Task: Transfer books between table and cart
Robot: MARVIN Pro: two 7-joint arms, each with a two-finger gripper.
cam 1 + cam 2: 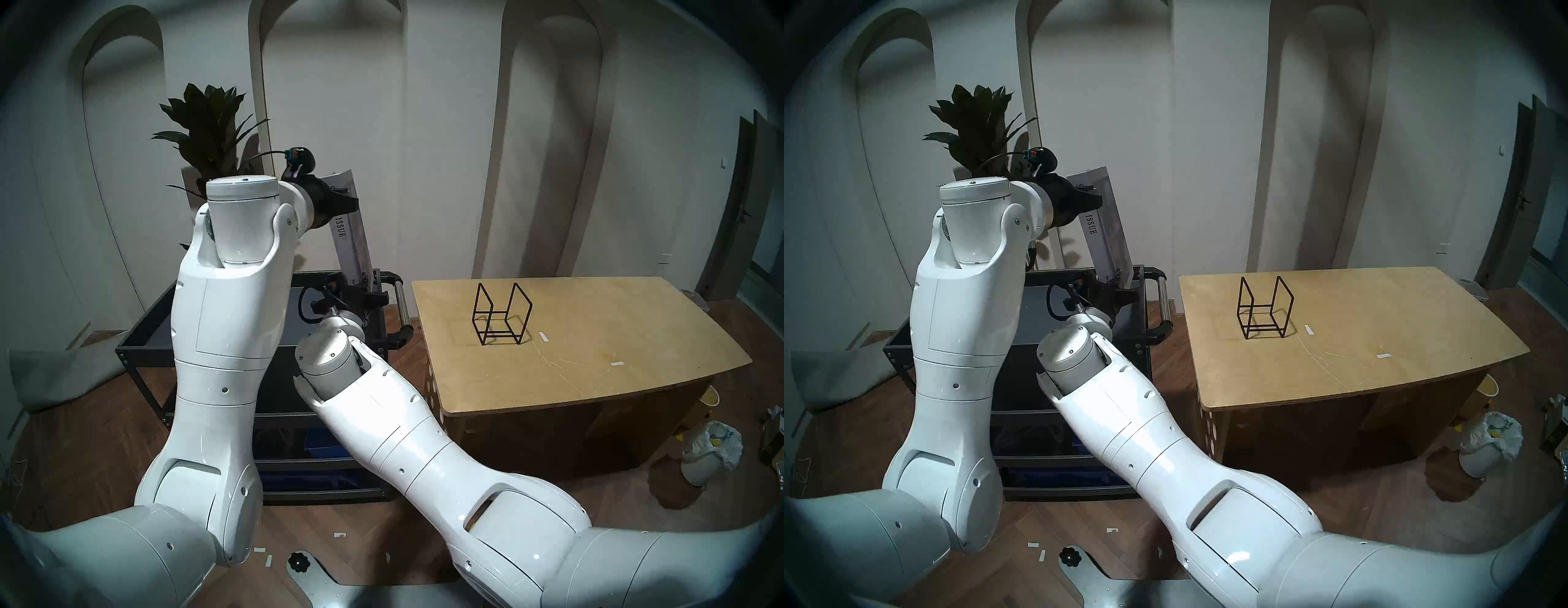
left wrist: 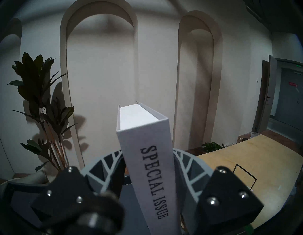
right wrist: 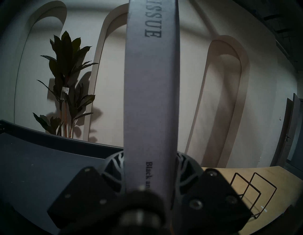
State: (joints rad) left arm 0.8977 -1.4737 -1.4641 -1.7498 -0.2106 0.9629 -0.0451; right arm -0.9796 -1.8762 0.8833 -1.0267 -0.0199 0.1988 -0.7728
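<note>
Pale plywood forms the bench [image 1: 594, 339] filling the right half of the head view, its rounded top bearing only a black wire rack [image 1: 501, 314] near its upper-left corner and a few scraps of white tape. Left of it, at centre frame, stands the black metal cart [image 1: 140, 339], its silver-and-black handle [image 1: 404, 306] facing the bench. Above the cart's upper-right corner a tall grey book [image 1: 351, 229] is held nearly upright, leaning slightly, its spine lettered "SPECIAL ISSUE"; its lower end is at the level of the tray rim, and contact there cannot be made out. The left gripper [image 1: 345, 204], upper centre, is clamped across the book's upper part, while the right gripper [image 1: 373, 295], just below, grasps the book's lower end. A dark potted plant [image 1: 203, 123] rises behind the cart in the upper left.
</note>
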